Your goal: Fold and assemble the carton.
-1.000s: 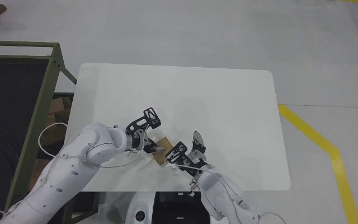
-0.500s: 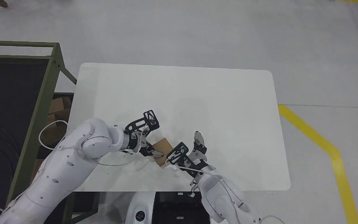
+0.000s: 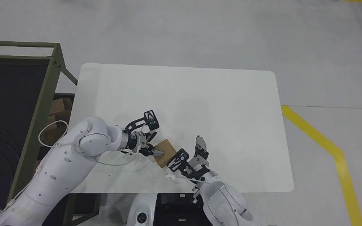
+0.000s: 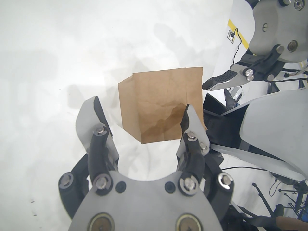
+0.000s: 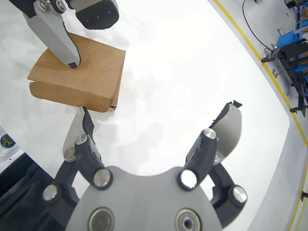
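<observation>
Now, at the left, the left gripper (image 4: 142, 105) is spread open over the brown carton (image 4: 158, 97), with one fingertip (image 4: 186, 111) hovering above its top panel. It has barely shifted in the last second. The carton lies fairly flat near the front edge of the white table (image 3: 226, 101), between the two arms. At the right, the right gripper (image 5: 157, 108), also open, has pulled back slightly and now sits just beside the carton. It seems the left hovers over the carton while the right resets for a flap.
</observation>
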